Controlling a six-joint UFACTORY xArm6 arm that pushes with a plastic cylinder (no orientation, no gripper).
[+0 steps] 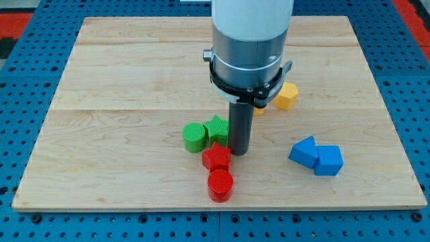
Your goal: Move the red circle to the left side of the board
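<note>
The red circle (220, 185) lies near the view's bottom, a little left of centre, on the wooden board (134, 67). A red star (216, 157) touches it from above. My tip (239, 152) stands just right of the red star and up and to the right of the red circle. A green star (217, 128) sits just left of the rod, and a green circle (194, 136) touches the green star's left side.
A yellow block (285, 96) lies right of the rod, with another yellow piece (259, 111) partly hidden behind the arm. Two blue blocks (304, 152) (328, 160) lie together at the view's lower right. Blue pegboard (20, 101) surrounds the board.
</note>
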